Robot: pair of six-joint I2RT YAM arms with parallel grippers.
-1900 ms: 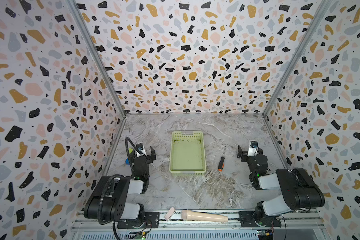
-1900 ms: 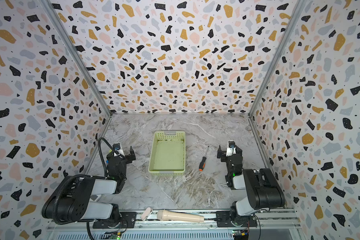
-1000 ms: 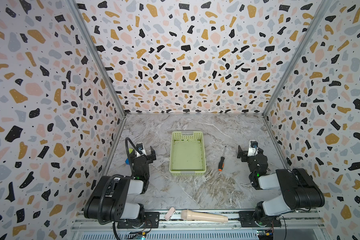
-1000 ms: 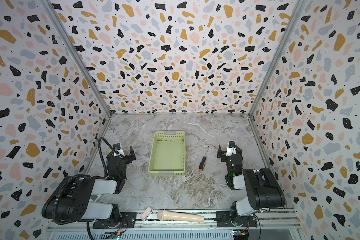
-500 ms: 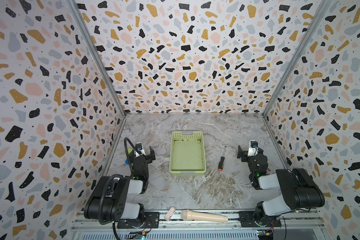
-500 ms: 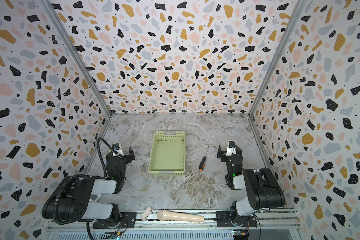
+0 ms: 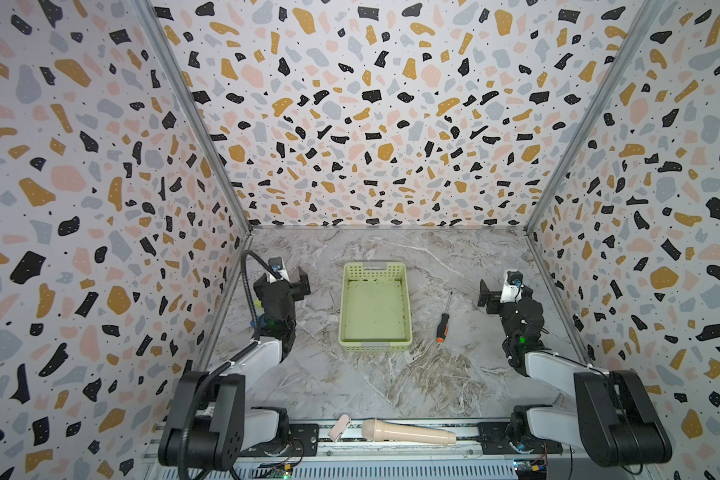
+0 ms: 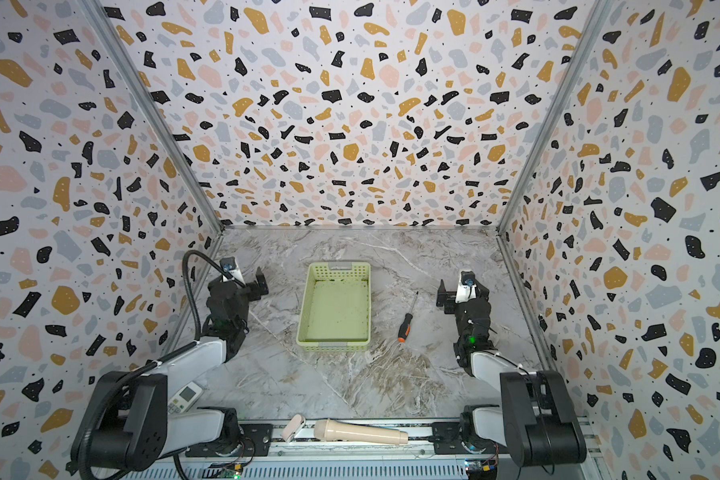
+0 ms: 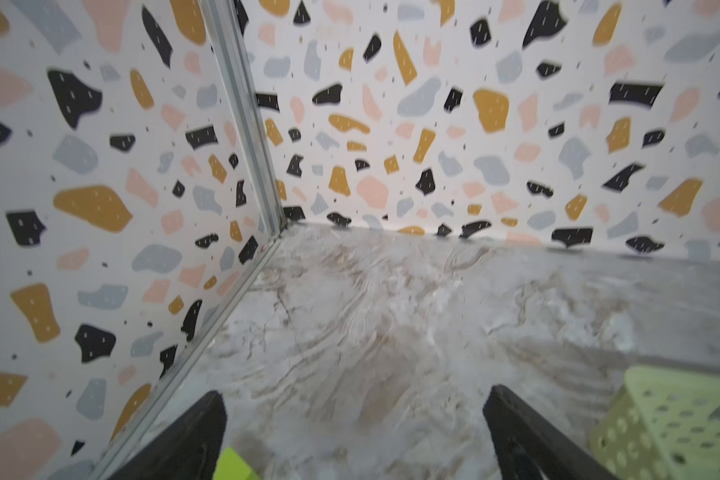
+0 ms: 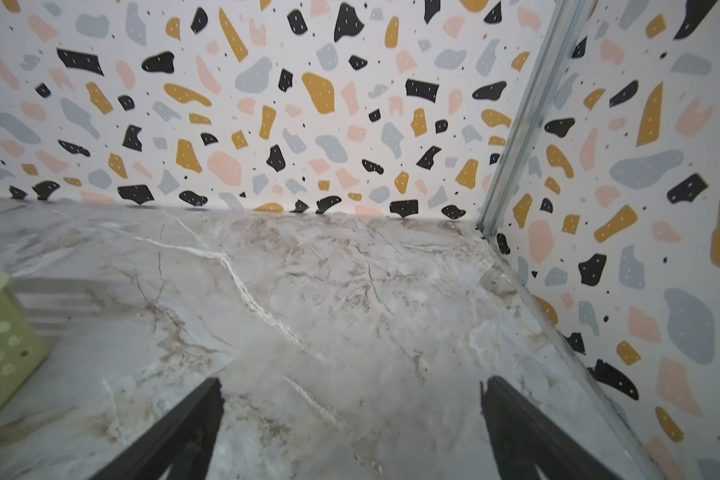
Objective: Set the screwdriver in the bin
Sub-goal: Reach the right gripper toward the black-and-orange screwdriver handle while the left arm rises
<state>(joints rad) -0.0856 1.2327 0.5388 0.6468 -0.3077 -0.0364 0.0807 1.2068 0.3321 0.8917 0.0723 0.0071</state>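
**Screwdriver on the counter, outside the bin**

The slim screwdriver with a black-and-orange handle and thin dark shaft point(image 7: 444, 319) lies flat on the grey marble-patterned counter point(image 7: 391, 386). It is near the right side of the shallow pale yellow-green perforated plastic bin point(image 7: 375, 345), apart from it, with its tip toward the back edge. The bin sits mid-counter. The left end effector point(image 9: 354, 399), by the left edge, and the right end effector point(image 10: 350, 384), by the right edge, both stand wide open, gripping nothing.
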